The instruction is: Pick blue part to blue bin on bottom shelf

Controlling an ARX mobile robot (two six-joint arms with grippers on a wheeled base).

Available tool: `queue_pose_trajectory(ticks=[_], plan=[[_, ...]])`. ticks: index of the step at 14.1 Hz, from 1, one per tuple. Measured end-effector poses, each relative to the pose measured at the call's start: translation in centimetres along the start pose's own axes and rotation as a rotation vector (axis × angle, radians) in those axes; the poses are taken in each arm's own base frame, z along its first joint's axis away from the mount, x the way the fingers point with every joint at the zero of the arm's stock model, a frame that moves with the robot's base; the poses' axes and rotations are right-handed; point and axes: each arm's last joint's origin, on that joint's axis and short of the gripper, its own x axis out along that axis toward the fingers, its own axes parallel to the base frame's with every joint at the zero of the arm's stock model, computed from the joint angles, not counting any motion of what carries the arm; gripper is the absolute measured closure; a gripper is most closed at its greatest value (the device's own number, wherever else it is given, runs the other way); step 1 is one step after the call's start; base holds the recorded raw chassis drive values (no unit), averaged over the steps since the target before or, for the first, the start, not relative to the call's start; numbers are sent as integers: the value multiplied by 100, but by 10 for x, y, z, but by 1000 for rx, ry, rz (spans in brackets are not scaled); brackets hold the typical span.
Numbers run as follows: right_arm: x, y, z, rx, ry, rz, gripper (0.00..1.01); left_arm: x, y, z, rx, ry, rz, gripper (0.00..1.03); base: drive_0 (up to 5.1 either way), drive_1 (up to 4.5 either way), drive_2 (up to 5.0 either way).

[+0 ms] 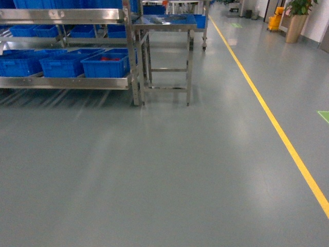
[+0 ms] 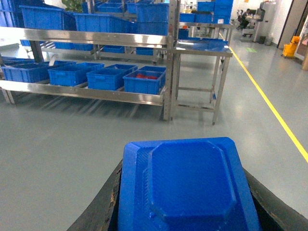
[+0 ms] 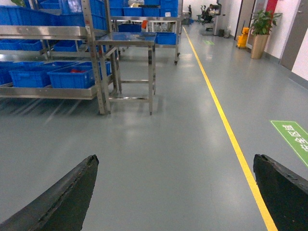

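Observation:
In the left wrist view my left gripper [image 2: 183,168] is shut on the blue part [image 2: 185,187], a square blue piece with a raised octagonal face that fills the gap between the dark fingers [image 2: 103,207]. The bottom shelf [image 2: 96,93] [image 1: 67,82] stands ahead to the left and carries a row of blue bins. The rightmost blue bin [image 2: 144,81] [image 1: 105,64] [image 3: 72,77] holds red items. My right gripper [image 3: 175,159] is open over bare floor with nothing between its fingers. Neither gripper shows in the head view.
A square steel table [image 1: 167,23] [image 3: 130,41] stands right of the rack's corner post [image 1: 132,51]. A yellow floor line [image 1: 277,128] runs along the right. A green floor mark [image 3: 293,137] and a potted plant [image 1: 297,20] lie beyond it. Grey floor separates me from the rack.

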Motion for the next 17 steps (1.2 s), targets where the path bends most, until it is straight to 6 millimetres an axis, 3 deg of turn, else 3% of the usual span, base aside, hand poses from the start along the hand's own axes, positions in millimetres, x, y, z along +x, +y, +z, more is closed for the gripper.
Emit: queue_pose_trajectory(ticks=[17], plan=[[0,0,-1,0,6,0,3,0,0,0,1,2,-1,59,-1,418,-419]])
